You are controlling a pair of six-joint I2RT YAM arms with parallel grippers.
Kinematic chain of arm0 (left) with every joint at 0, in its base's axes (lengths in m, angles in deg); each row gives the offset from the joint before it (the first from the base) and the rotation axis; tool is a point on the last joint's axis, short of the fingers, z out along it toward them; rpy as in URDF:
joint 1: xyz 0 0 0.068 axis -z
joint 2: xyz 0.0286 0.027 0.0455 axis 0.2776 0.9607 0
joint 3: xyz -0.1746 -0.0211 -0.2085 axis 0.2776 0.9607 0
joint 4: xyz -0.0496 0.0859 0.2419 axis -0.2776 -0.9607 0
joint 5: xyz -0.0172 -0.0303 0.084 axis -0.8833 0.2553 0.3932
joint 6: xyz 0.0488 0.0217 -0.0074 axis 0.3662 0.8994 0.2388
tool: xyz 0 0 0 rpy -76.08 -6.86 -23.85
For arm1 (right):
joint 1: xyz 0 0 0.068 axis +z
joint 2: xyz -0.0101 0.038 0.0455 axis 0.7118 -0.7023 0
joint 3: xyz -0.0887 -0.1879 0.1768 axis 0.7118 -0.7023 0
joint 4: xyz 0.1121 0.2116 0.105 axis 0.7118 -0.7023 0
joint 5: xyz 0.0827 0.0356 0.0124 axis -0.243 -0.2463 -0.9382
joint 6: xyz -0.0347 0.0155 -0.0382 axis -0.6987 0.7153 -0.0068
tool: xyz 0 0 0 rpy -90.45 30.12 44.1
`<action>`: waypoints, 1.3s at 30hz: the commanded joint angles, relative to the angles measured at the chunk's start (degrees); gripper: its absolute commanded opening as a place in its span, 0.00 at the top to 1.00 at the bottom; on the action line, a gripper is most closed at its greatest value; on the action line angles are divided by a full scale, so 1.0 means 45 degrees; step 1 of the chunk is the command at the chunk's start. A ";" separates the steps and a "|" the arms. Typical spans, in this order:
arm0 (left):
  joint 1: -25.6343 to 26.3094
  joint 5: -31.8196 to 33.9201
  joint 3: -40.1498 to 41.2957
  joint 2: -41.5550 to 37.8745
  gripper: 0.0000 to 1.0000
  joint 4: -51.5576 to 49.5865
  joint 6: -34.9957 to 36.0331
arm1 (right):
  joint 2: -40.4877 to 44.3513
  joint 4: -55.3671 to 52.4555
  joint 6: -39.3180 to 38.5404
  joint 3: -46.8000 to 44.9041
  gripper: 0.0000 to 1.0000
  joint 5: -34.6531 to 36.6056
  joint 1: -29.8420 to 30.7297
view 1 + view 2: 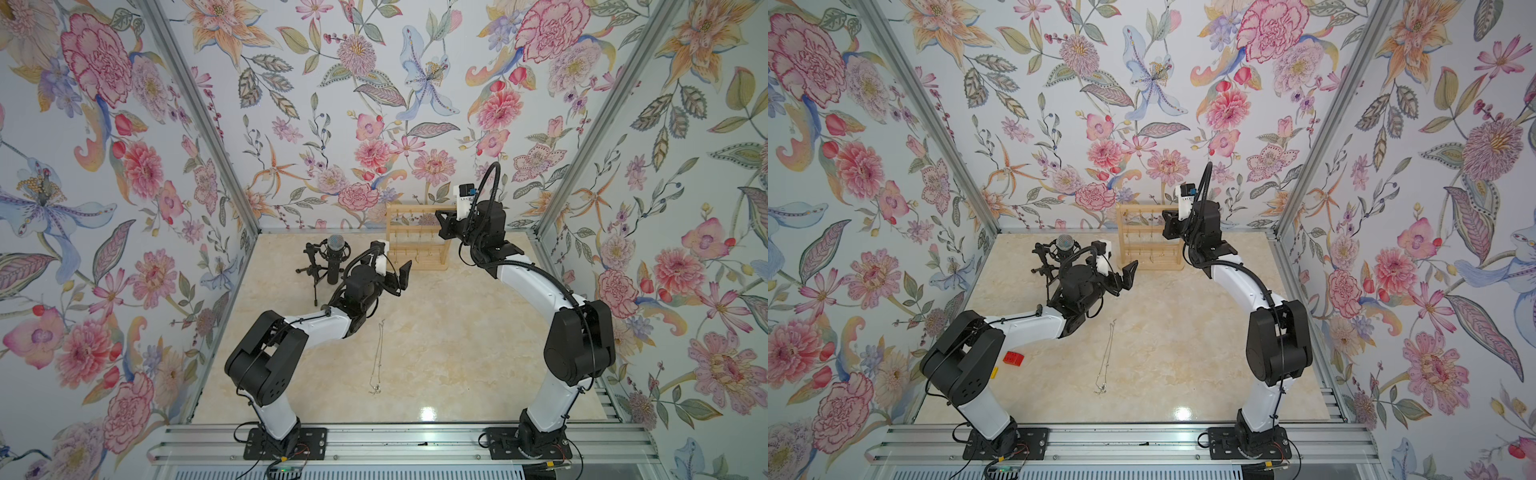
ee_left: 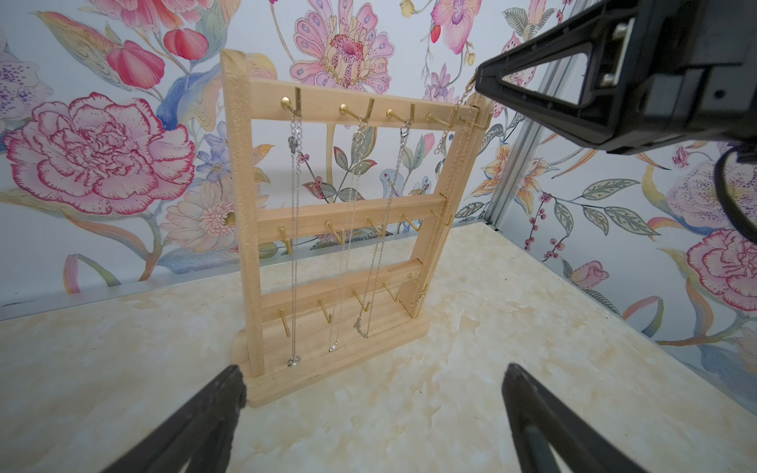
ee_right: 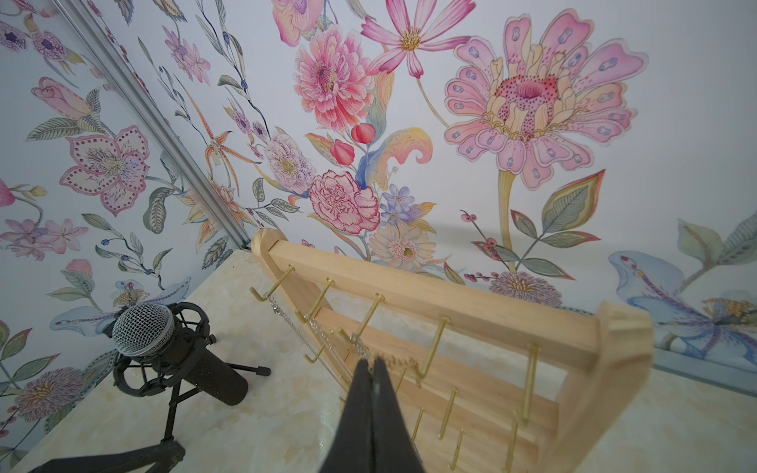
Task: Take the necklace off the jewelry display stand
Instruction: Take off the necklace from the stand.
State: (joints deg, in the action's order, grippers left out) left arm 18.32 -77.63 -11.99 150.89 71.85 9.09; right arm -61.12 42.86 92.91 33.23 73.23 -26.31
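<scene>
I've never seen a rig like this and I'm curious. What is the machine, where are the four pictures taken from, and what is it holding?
These are two robot arms at a table, each ending in a two-fingered gripper. Two pictures look down from overhead and are nearly alike. The other two come from cameras on the arms' wrists. On the table are a wooden stand hung with necklaces, a microphone, a loose necklace and a red block. The right gripper is shut on a gold chain at the stand's top bar. The left gripper is open and empty, facing the stand.
</scene>
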 commanded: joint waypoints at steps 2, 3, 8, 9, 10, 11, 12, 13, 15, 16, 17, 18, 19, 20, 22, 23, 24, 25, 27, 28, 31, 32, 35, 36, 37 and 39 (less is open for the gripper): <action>-0.0177 -0.0128 0.0204 -0.0023 0.01 0.0403 -0.0071 | 0.0506 0.0294 -0.0207 0.0255 1.00 -0.0125 0.0118; -0.0177 -0.0128 0.0204 -0.0028 0.01 0.0420 -0.0077 | 0.0524 0.0290 -0.0217 0.0255 1.00 -0.0126 0.0124; -0.0172 -0.0148 0.0204 -0.0030 0.01 0.0423 -0.0077 | 0.0690 0.0332 -0.0207 0.0265 1.00 -0.0081 0.0159; -0.0174 -0.0156 0.0204 -0.0027 0.01 0.0423 -0.0074 | 0.0730 0.0336 -0.0207 0.0236 1.00 -0.0094 0.0167; -0.0172 -0.0150 0.0223 -0.0034 0.01 0.0424 -0.0066 | 0.0782 0.0334 -0.0211 0.0218 1.00 -0.0070 0.0171; -0.0171 -0.0157 0.0224 -0.0023 0.01 0.0431 -0.0066 | 0.0814 0.0335 -0.0208 0.0199 1.00 -0.0076 0.0182; -0.0167 -0.0150 0.0224 -0.0033 0.01 0.0442 -0.0077 | 0.0849 0.0349 -0.0209 0.0189 1.00 -0.0064 0.0181; -0.0172 -0.0158 0.0224 -0.0032 0.01 0.0440 -0.0073 | 0.0904 0.0353 -0.0217 0.0177 1.00 -0.0074 0.0205; -0.0172 -0.0167 0.0224 -0.0043 0.01 0.0434 -0.0074 | 0.1009 0.0362 -0.0217 0.0117 1.00 -0.0047 0.0227; -0.0175 -0.0185 0.0224 -0.0047 0.01 0.0447 -0.0064 | 0.1049 0.0371 -0.0209 0.0075 1.00 -0.0047 0.0254; -0.0160 -0.0186 0.0224 -0.0044 0.01 0.0461 -0.0063 | 0.1123 0.0377 -0.0232 0.0043 1.00 -0.0061 0.0268; -0.0162 -0.0186 0.0223 -0.0046 0.01 0.0467 -0.0064 | 0.1201 0.0391 -0.0226 0.0004 1.00 -0.0059 0.0302; -0.0172 -0.0196 0.0239 -0.0043 0.01 0.0462 -0.0073 | 0.1276 0.0392 -0.0227 -0.0044 1.00 -0.0058 0.0321; -0.0172 -0.0189 0.0243 -0.0043 0.01 0.0462 -0.0075 | 0.1356 0.0401 -0.0227 -0.0094 1.00 -0.0057 0.0363; -0.0158 -0.0168 0.0275 -0.0063 0.01 0.0510 -0.0081 | 0.1552 0.0397 -0.0265 -0.0187 1.00 -0.0046 0.0417; -0.0162 -0.0148 0.0301 -0.0105 0.01 0.0537 -0.0075 | 0.1644 0.0358 -0.0284 -0.0228 1.00 -0.0050 0.0452; -0.0157 -0.0129 0.0338 -0.0113 0.01 0.0586 -0.0073 | 0.1730 0.0306 -0.0314 -0.0243 1.00 -0.0039 0.0476; -0.0170 -0.0110 0.0379 -0.0138 0.01 0.0627 -0.0074 | 0.1851 0.0244 -0.0353 -0.0253 1.00 -0.0027 0.0501; -0.0181 -0.0051 0.0448 -0.0216 0.01 0.0673 -0.0033 | 0.2051 0.0157 -0.0401 -0.0307 1.00 -0.0014 0.0559; -0.0160 -0.0026 0.0487 -0.0260 0.01 0.0699 0.0001 | 0.2178 0.0107 -0.0436 -0.0352 1.00 -0.0006 0.0584; -0.0170 0.0133 0.0609 -0.0404 0.01 0.0782 0.0098 | 0.2512 -0.0015 -0.0501 -0.0497 1.00 -0.0035 0.0653; -0.0155 0.0167 0.0652 -0.0448 0.01 0.0791 0.0141 | 0.2654 -0.0008 -0.0548 -0.0594 1.00 -0.0038 0.0671; -0.0168 0.0314 0.0798 -0.0579 0.01 0.0878 0.0229 | 0.2972 -0.0018 -0.0617 -0.0843 1.00 -0.0030 0.0689; -0.0167 0.0340 0.0836 -0.0608 0.01 0.0923 0.0260 | 0.3074 -0.0008 -0.0622 -0.0928 1.00 -0.0057 0.0696; -0.0173 0.0358 0.0866 -0.0648 0.01 0.0966 0.0288 | 0.3200 0.0002 -0.0617 -0.1039 1.00 -0.0063 0.0705; -0.0172 0.0360 0.0954 -0.0687 0.01 0.1078 0.0333 | 0.3455 0.0053 -0.0617 -0.1266 1.00 -0.0115 0.0734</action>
State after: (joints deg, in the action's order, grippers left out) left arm 18.32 -77.30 -8.51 149.98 74.00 9.20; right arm -47.94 42.73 91.34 28.95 73.26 -23.43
